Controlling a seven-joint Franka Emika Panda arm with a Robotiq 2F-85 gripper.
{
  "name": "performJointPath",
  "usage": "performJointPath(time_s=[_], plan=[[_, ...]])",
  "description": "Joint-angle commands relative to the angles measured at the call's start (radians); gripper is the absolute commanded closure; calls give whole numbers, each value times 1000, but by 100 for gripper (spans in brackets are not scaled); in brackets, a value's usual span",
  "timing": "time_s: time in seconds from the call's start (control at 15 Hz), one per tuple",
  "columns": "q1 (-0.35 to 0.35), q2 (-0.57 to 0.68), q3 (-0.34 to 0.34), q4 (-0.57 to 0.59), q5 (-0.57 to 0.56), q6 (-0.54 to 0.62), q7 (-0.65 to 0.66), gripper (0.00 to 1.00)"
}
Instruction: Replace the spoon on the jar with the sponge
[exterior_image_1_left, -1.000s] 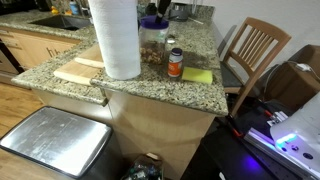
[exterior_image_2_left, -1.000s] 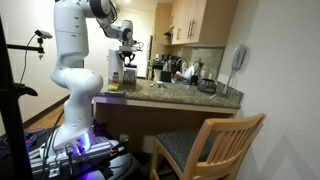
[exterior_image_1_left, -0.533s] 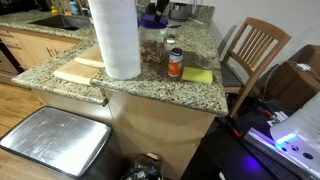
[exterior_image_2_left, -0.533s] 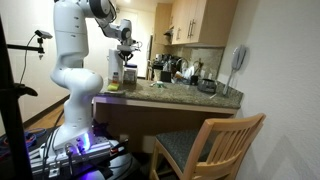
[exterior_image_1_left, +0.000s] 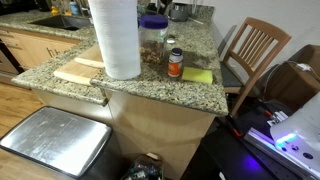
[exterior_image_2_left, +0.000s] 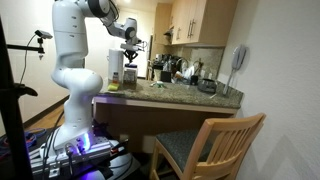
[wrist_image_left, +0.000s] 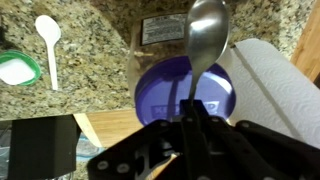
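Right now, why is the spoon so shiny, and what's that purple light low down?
In the wrist view, the metal spoon shows a pale glare on its bowl from the room light, while the dark pincer holding it sits close to the lens and looks soft and blurry. In both exterior views, a purple-blue glow shines low down, brighter than the things around it.

Granite counter (exterior_image_1_left: 190, 92), wooden chair (exterior_image_1_left: 255, 45) (slatted), cabinets (exterior_image_2_left: 190, 22).

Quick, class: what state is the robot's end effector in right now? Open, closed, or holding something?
End effector: closed on the metal spoon, which is over the jar's purple lid in the wrist view.
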Motion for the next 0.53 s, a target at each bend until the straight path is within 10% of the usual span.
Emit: performJointPath(time_s=[0.0, 0.47], plan=[[-45, -62, -54, 7, 90, -33, -60, 99], [-135, -177, -133, -35, -85, -317, 31, 99]])
